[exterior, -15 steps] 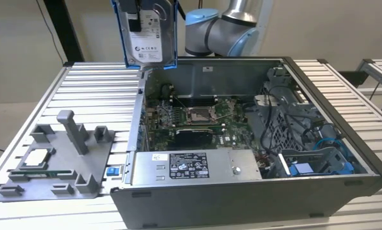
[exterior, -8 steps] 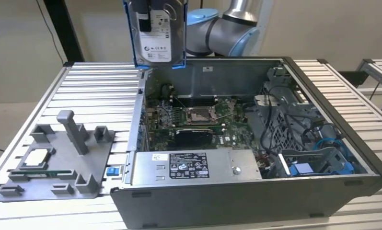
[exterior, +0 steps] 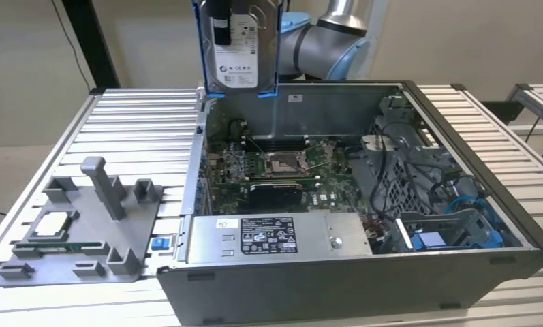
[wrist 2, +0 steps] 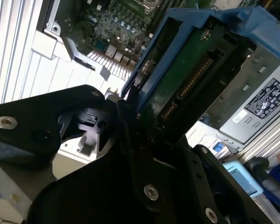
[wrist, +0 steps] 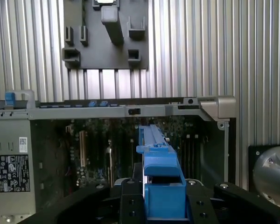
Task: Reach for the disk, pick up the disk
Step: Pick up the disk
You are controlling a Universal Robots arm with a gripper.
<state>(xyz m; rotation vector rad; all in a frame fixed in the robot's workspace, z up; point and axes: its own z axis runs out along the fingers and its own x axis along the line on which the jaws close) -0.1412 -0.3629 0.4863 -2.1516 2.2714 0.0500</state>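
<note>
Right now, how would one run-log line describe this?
gripper: shut on flat silver-grey metal disk with blue side rails | disk: upright, in air over open grey computer case | pickup: done

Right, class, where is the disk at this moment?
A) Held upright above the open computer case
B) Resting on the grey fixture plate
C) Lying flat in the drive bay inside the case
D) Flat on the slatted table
A: in the exterior view the disk stands upright above the rear edge of the open computer case, and in the first wrist view the claw is clamped on its blue rail.
</note>
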